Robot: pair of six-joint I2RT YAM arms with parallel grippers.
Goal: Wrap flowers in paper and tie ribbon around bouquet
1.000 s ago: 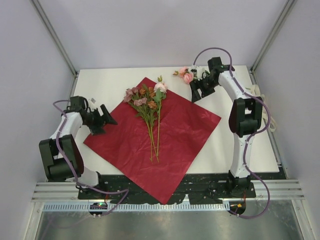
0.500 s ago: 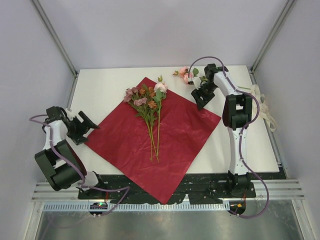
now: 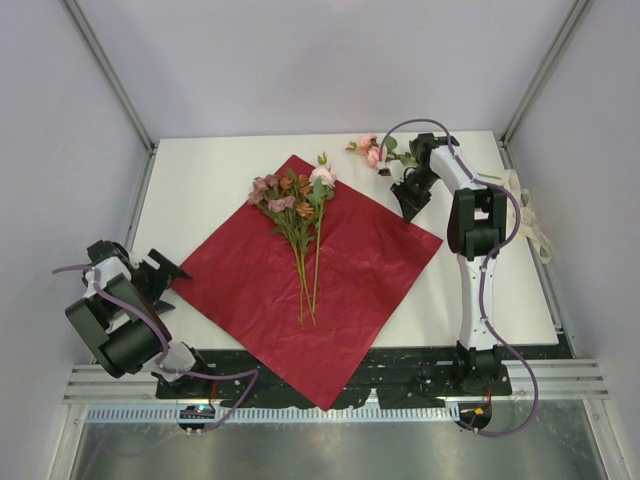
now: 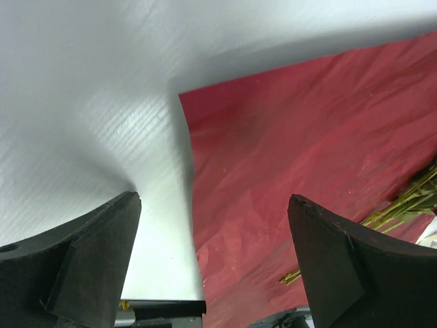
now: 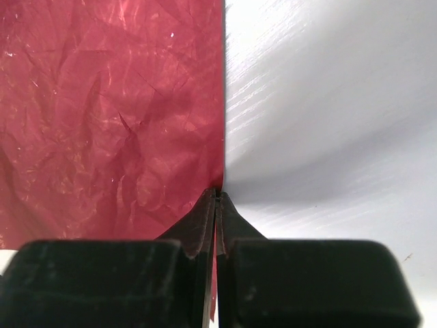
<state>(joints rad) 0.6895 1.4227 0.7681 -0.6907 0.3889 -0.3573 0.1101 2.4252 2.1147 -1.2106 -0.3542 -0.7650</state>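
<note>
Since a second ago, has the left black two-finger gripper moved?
Yes: left gripper drew back toward its base, away from the dark red paper sheet.

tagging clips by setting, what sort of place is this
Likely a robot lab test cell, not a florist's: white table, plain walls with metal corner posts, two arms bolted to a rail.

The gripper [image 5: 216, 197] is seen pressed shut, its tips met right on the paper [image 5: 109, 116] at its straight edge. A red sliver is caught between the fingers [image 5: 102, 280]. Crinkled maroon is spread left; white table [image 5: 328, 123] is shown right.
</note>
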